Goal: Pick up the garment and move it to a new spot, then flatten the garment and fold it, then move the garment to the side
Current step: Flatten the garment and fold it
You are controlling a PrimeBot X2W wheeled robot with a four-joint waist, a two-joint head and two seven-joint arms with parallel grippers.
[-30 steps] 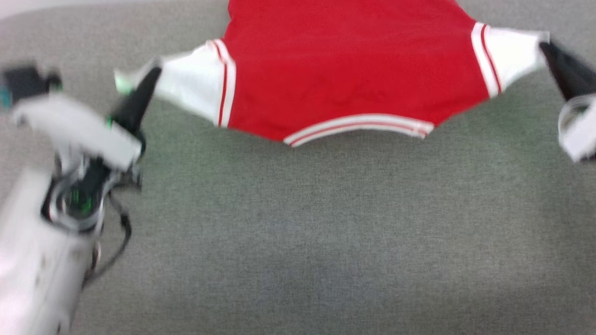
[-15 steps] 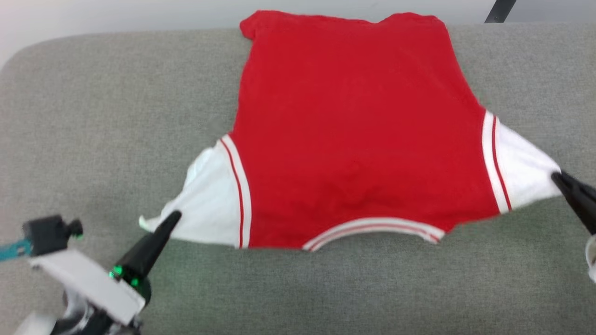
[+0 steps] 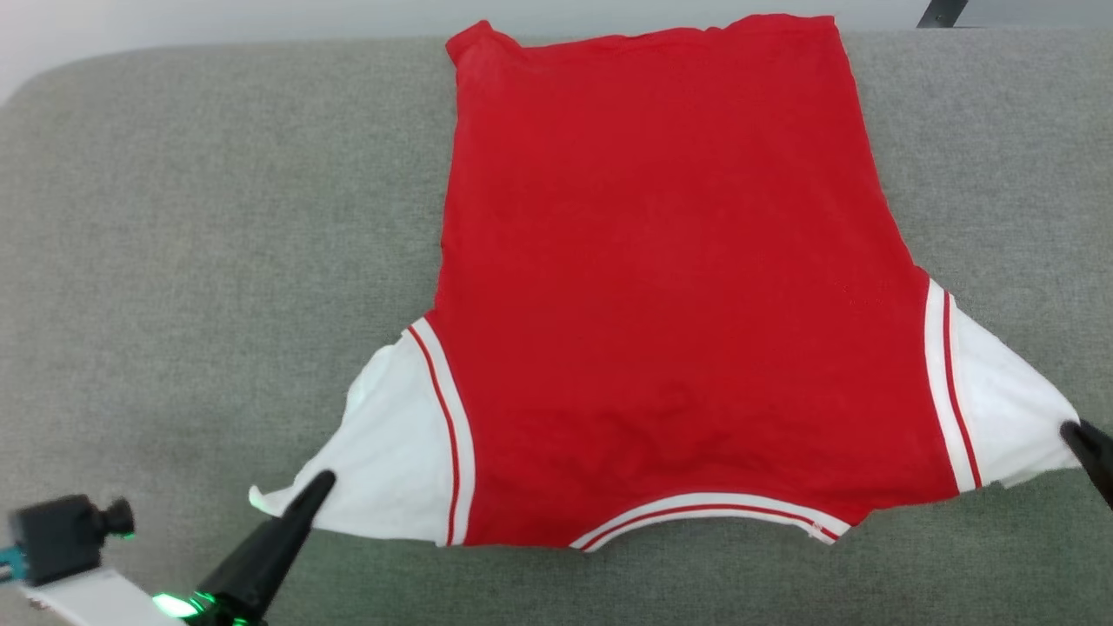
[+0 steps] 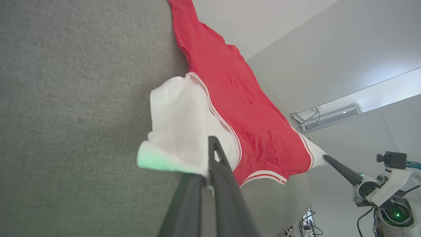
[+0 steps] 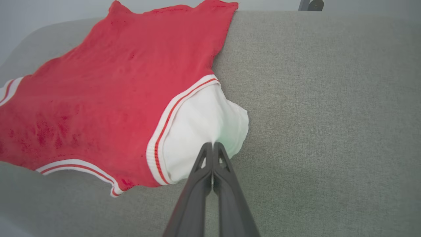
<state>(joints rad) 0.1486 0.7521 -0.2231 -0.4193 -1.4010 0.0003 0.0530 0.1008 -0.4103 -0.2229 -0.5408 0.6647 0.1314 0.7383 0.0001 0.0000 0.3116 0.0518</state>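
**Red jersey held taut by both sleeves on grey surface**

A grey fabric surface took up most of the head view. The garment lay spread across its middle, plain red side up. Its hem reached the far edge of the surface, and its white, red-striped neck trim curved along the near side.

The two white sleeves were drawn outward into points. The left sleeve ran toward the lower left and the right sleeve toward the right edge.

The left gripper was clamped on the tip of the left sleeve, its dark fingers pressed together with white cloth bunched between them in the left wrist view. The right gripper pinched the end of the right sleeve in the same way, fingers closed tight on the fabric in the right wrist view.

A small black camera block sat beside the left arm. A green light glowed at the base of that arm's fingers.
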